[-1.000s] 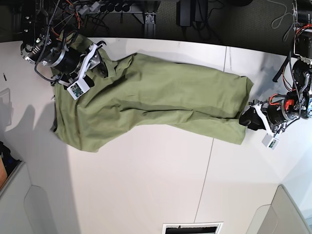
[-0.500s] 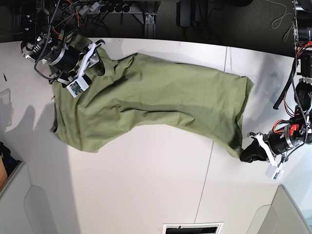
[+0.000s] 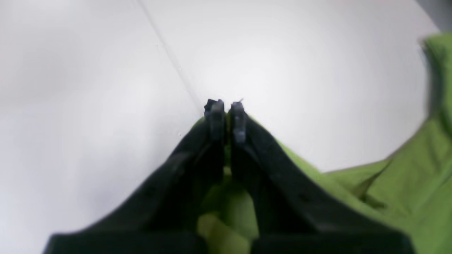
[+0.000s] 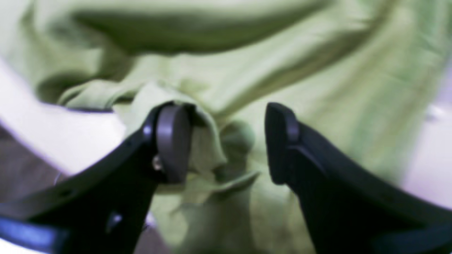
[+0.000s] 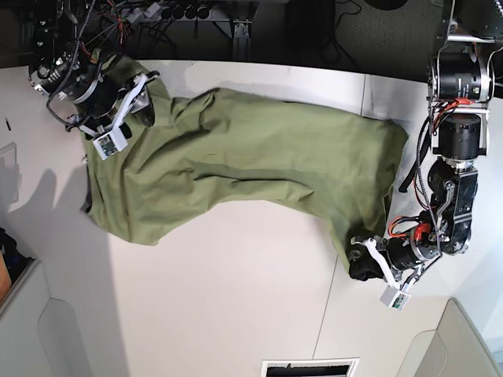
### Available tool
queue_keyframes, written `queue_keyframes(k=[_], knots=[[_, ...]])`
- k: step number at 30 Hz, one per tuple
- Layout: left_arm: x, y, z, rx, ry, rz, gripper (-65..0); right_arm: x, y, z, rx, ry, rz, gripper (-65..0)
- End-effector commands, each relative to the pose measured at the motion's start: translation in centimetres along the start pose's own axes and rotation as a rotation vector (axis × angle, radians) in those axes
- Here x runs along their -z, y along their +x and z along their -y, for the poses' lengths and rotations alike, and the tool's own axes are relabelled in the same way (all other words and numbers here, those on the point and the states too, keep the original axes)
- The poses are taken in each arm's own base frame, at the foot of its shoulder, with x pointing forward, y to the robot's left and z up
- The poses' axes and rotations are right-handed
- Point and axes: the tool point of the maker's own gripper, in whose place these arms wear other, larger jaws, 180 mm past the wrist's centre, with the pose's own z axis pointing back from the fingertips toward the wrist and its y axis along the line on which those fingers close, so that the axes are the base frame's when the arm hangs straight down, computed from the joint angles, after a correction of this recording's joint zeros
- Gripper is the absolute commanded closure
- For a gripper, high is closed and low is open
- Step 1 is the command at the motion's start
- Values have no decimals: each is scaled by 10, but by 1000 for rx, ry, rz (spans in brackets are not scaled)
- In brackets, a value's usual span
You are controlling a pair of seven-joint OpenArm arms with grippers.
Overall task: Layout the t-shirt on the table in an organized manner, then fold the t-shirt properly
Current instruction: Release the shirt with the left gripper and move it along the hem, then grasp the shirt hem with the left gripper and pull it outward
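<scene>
The olive-green t-shirt (image 5: 259,157) lies wrinkled across the white table (image 5: 220,290), stretched from the far left to the right. My left gripper (image 5: 357,263) is at the shirt's lower right corner. In the left wrist view its fingertips (image 3: 215,116) are pressed together, with green cloth (image 3: 226,208) pinched between the fingers. My right gripper (image 5: 148,98) is over the shirt's far left end. In the right wrist view the right gripper (image 4: 226,141) has its jaws apart, with bunched t-shirt cloth (image 4: 233,137) lying between them and a fold against one pad (image 4: 171,141).
A thin seam (image 5: 330,290) runs across the tabletop. Cables and dark equipment (image 5: 196,16) sit beyond the far edge. Grey moulded shapes stand at the near left (image 5: 47,330) and near right (image 5: 464,345). A slotted vent (image 5: 310,367) is at the near edge.
My left gripper has shut on the shirt's right corner and dragged it toward the table's near edge and inward. The right arm has shifted slightly toward the far left.
</scene>
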Motion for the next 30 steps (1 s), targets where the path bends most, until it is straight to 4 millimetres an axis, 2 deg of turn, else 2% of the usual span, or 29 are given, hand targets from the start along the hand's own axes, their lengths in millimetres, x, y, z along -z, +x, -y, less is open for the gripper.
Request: queue_keyframes(k=[1, 7, 11, 13, 16, 18, 23, 26, 30], knots=[[-3, 35, -8, -4, 4, 85, 0, -6, 21, 18, 11, -50, 74, -334], [-4, 16, -31, -59, 37, 16, 0, -26, 69, 81, 101, -235, 229, -334], [-8, 10, -34, -48, 34, -8, 0, -10, 86, 102, 145, -242, 237, -334], [-9, 11, -34, -49, 35, -7, 0, 1, 86, 95, 158, -162, 204, -334], [-10, 10, -36, -48, 38, -8, 0, 5, 78, 75, 158, -53, 172, -334], [-11, 10, -38, -47, 42, -9, 0, 4, 71, 61, 161, 3, 158, -335], [-15, 10, -43, -44, 53, -10, 0, -9, 58, 25, 137, 91, 170, -385], [-15, 10, -44, -45, 54, -8, 0, -14, 62, 3, 146, 148, 219, -385], [-15, 12, -44, -44, 54, 3, 0, -8, 77, -17, 206, 189, 293, -385]])
